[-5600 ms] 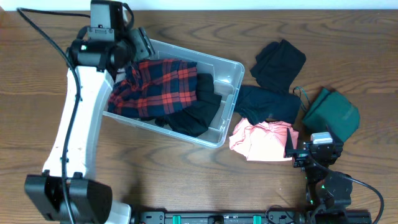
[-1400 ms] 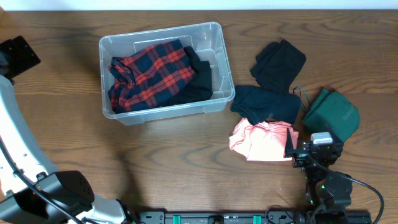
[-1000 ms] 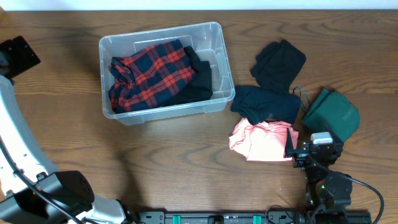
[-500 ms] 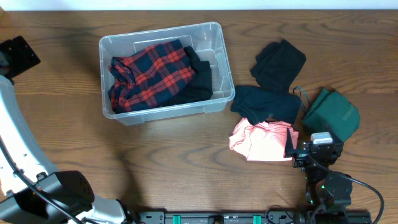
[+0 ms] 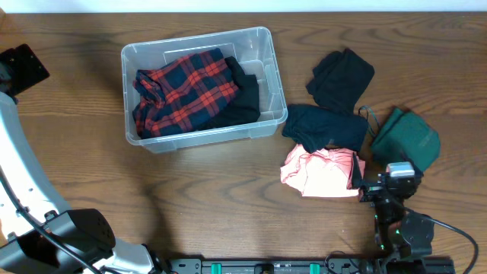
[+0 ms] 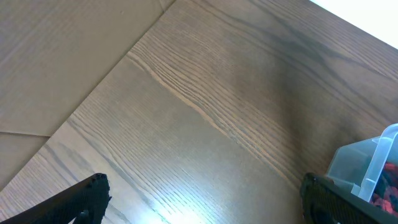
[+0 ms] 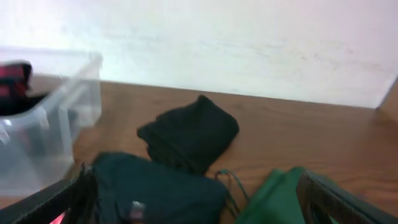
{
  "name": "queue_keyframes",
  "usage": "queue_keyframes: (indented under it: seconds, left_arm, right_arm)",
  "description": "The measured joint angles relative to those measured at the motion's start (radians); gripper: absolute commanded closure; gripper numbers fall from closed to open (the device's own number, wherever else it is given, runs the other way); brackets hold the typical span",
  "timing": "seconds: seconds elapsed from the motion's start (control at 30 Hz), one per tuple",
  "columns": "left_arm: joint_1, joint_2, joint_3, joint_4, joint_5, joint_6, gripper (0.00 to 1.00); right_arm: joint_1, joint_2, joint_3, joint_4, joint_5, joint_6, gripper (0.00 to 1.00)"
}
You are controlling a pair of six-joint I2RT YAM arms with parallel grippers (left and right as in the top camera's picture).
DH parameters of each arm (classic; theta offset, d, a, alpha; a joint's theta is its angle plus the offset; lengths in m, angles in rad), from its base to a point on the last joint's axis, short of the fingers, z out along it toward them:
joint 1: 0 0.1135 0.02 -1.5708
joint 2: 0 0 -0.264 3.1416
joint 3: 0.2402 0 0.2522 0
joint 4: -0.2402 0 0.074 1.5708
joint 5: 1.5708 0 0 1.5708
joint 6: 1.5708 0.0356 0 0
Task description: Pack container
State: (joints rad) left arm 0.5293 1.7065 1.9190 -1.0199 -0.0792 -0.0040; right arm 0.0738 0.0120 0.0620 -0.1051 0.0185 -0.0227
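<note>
The clear plastic container (image 5: 268,59) stands at the back centre-left of the table. It holds a red-and-black plaid garment (image 5: 181,90) and a black garment (image 5: 242,99). In the left wrist view only its corner (image 6: 367,163) shows at the right. My left gripper (image 6: 208,202) is open and empty above bare table, far left of the container, and also shows overhead (image 5: 23,67). My right gripper (image 7: 205,208) is open and empty, low at the front right (image 5: 380,181), at the front edge of the loose clothes.
Loose clothes lie right of the container: a black folded piece (image 5: 341,76) (image 7: 189,134), a dark navy piece (image 5: 327,125) (image 7: 161,186), a pink piece (image 5: 319,171) and a green piece (image 5: 407,138) (image 7: 280,196). A white wall stands behind the table.
My left arm has left the container and swung out to the far left; the container now sits turned and further back. My right gripper has risen slightly.
</note>
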Motion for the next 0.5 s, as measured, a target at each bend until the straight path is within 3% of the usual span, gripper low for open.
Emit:
queue_keyframes:
  seconds: [0.17,0.27,0.5]
  left_arm:
    - [0.0,0.0,0.0,0.0,0.0,0.0,0.02]
    - [0.0,0.0,0.0,0.0,0.0,0.0,0.02]
    - [0.0,0.0,0.0,0.001,-0.002,0.0,0.02]
  right_arm:
    - [0.0,0.005,0.004,0.064,-0.031,0.117,0.01]
    - [0.0,0.05,0.049,0.014,-0.038,0.185,0.01]
    - [0.0,0.378,0.34,-0.213,-0.055,0.385,0.01]
